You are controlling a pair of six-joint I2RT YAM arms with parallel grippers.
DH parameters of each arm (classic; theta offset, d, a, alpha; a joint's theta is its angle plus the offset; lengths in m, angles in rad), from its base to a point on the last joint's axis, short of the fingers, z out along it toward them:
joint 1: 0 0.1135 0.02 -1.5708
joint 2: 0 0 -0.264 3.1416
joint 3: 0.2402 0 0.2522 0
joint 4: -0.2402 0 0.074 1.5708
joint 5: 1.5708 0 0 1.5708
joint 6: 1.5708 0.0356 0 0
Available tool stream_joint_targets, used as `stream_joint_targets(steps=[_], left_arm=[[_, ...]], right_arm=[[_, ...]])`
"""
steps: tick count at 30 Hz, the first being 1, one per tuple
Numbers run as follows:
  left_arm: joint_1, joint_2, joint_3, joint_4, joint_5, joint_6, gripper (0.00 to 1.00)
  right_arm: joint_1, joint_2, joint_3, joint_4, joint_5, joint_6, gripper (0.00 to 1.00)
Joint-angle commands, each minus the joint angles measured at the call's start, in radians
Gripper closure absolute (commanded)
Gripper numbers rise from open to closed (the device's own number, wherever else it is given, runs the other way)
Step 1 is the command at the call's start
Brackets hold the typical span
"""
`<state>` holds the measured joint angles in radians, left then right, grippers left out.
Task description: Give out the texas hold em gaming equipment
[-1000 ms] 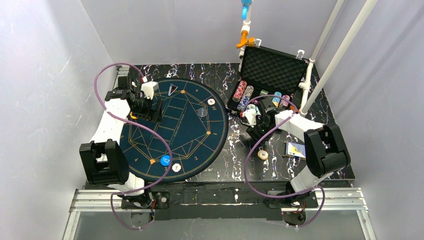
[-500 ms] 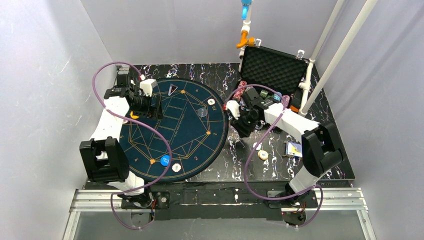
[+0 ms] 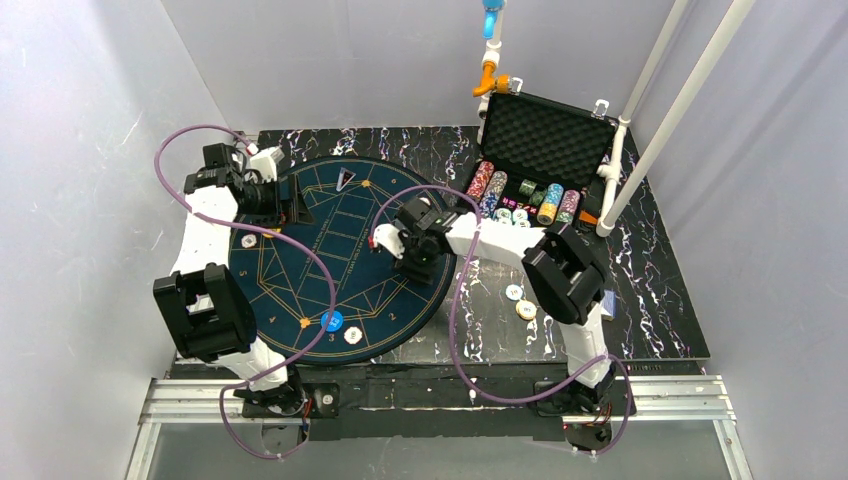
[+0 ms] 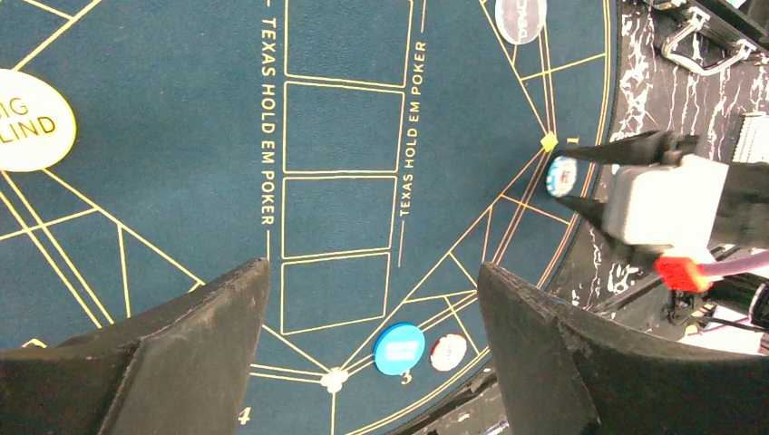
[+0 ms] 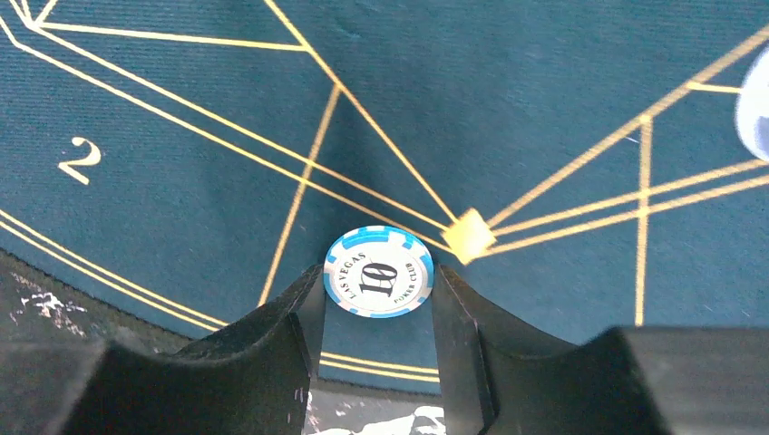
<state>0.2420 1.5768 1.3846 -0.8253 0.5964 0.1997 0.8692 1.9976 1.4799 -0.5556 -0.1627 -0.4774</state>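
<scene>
Jaws of my right gripper (image 5: 378,294) pinch a light-blue-and-white poker chip (image 5: 378,272) marked 10 by its edges, flat over the blue mat (image 3: 300,300) and just beside the gold diamond (image 5: 468,236) at seat 1; I cannot tell whether the chip touches the felt. Half a second ago this arm hung over the bare marbled table (image 3: 660,300) off the mat's right side, and a second ago it was down by the case; it has since swung left across the gold border. My left gripper (image 4: 372,272), jaws spread wide and holding nothing, has pulled back toward the mat's far-left rim, and a small white chip now shows clear there. The black foam-lined case (image 3: 545,140) stands open at the far right, rows of multicoloured chips (image 3: 550,203) on edge in its tray. A blue button disc (image 3: 331,321) and a white chip (image 3: 352,335) lie near seat 3 at the mat's near edge, and two loose chips (image 3: 520,300) sit on the table between mat and right arm. The held chip is just inside the mat's right rim, with open felt and the printed card boxes (image 4: 345,204) between my two grippers. A purple cable (image 3: 455,300) loops across the mat's right edge.
</scene>
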Motion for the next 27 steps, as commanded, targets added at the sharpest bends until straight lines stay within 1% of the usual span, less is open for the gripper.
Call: stream_joint_targets(steps=[1, 2, 6, 7, 10, 12, 14, 15, 18, 21, 25, 27], left_arm=[[0.000, -0.026, 0.025, -0.035, 0.049, -0.012, 0.16], [0.000, -0.029, 0.023, -0.036, 0.049, -0.013, 0.16], [0.001, -0.036, 0.003, -0.035, 0.051, -0.013, 0.16], [0.000, -0.038, -0.003, -0.035, 0.050, -0.013, 0.16], [0.000, -0.043, -0.009, -0.034, 0.048, -0.011, 0.16], [0.000, -0.051, -0.003, -0.032, 0.028, -0.011, 0.16], [0.001, -0.062, 0.002, -0.025, 0.023, -0.017, 0.16], [0.001, -0.067, 0.003, -0.022, 0.023, -0.020, 0.16], [-0.001, -0.077, -0.001, -0.015, 0.023, -0.019, 0.16], [0.000, -0.089, -0.012, -0.015, 0.020, -0.013, 0.16], [0.000, -0.109, -0.029, -0.015, 0.013, -0.008, 0.16], [-0.001, -0.114, -0.037, -0.012, 0.017, -0.010, 0.16]], right_arm=[[0.028, 0.027, 0.051, 0.044, 0.047, 0.011, 0.86], [0.032, 0.036, 0.056, 0.048, 0.055, 0.012, 0.82], [0.039, 0.044, 0.062, 0.038, 0.054, 0.018, 0.42], [0.039, 0.036, 0.060, 0.035, 0.049, 0.020, 0.34], [0.039, -0.001, 0.062, 0.010, 0.038, 0.017, 0.20], [0.034, -0.038, 0.061, -0.018, 0.036, 0.012, 0.15], [0.023, -0.084, 0.035, -0.036, 0.031, 0.004, 0.13], [0.008, -0.110, 0.017, -0.044, 0.032, -0.001, 0.13], [-0.045, -0.206, -0.049, -0.088, 0.037, -0.011, 0.19], [-0.124, -0.290, -0.156, -0.137, 0.055, -0.012, 0.24], [-0.234, -0.411, -0.303, -0.175, 0.086, 0.009, 0.27], [-0.259, -0.458, -0.367, -0.181, 0.121, 0.024, 0.28]])
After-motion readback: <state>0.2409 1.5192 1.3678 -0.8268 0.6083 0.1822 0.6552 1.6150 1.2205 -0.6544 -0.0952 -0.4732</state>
